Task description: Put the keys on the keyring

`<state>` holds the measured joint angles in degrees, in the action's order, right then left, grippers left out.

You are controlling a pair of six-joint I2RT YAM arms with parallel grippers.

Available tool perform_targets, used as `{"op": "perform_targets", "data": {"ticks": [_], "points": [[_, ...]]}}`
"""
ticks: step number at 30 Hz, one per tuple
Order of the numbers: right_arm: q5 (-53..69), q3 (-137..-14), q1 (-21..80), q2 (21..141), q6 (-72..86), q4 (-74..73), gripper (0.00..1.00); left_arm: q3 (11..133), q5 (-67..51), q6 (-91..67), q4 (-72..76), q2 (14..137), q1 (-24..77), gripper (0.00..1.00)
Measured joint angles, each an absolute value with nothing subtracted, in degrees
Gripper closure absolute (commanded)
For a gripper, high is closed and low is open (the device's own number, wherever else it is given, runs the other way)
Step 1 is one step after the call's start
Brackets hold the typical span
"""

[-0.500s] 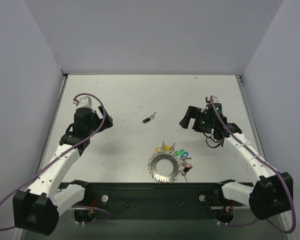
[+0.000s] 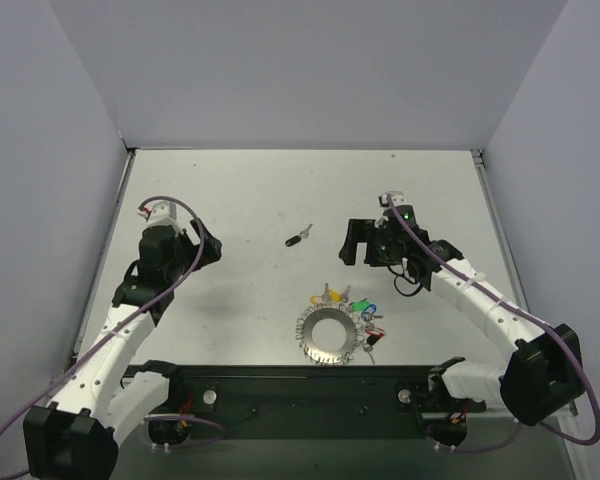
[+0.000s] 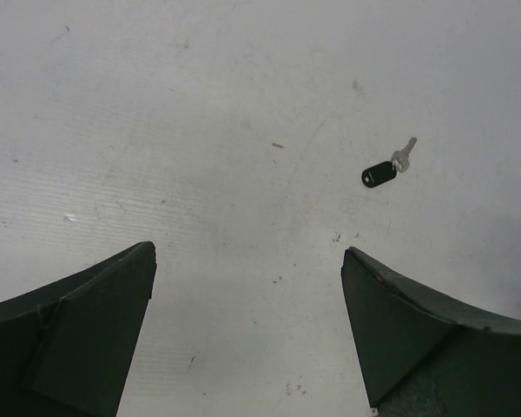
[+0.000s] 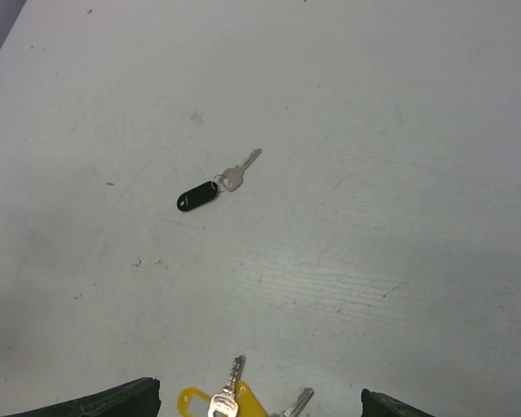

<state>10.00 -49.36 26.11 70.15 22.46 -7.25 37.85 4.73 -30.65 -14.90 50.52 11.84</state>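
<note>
The silver toothed keyring (image 2: 328,336) lies near the table's front middle, with yellow, green, blue and red-headed keys (image 2: 352,304) bunched at its far and right rim. The black-headed key (image 2: 298,238) lies alone further back; it also shows in the left wrist view (image 3: 380,173) and the right wrist view (image 4: 199,195). My left gripper (image 2: 208,246) is open and empty, left of the black key. My right gripper (image 2: 354,242) is open and empty, right of the black key and behind the keyring. The yellow-headed key (image 4: 215,403) shows at the bottom of the right wrist view.
The white table (image 2: 250,190) is bounded by grey walls at the back and sides. A black rail (image 2: 310,385) with the arm bases runs along the near edge.
My right gripper has moved left toward the black key. My left arm has shifted slightly toward the front.
</note>
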Motion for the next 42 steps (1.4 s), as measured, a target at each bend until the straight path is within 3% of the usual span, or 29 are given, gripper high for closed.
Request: {"op": "perform_targets", "data": {"ticks": [21,29,33,42], "points": [[-6.5,-51.5,47.3,69.1,29.0,-27.7,0.05,44.7,-4.0,-30.9,-20.5,72.1,11.8,0.04],[-5.5,-47.6,47.7,66.8,33.3,-30.6,0.20,44.7,-9.1,-31.0,-15.9,75.3,12.7,0.06],[-3.6,-45.4,47.7,67.4,34.3,-31.2,0.32,44.6,-10.3,-31.1,-15.0,76.1,13.5,0.06],[1.2,-42.9,47.7,69.8,36.6,-31.3,0.38,44.6,-10.9,-31.0,-13.9,76.1,14.9,0.07]]}}
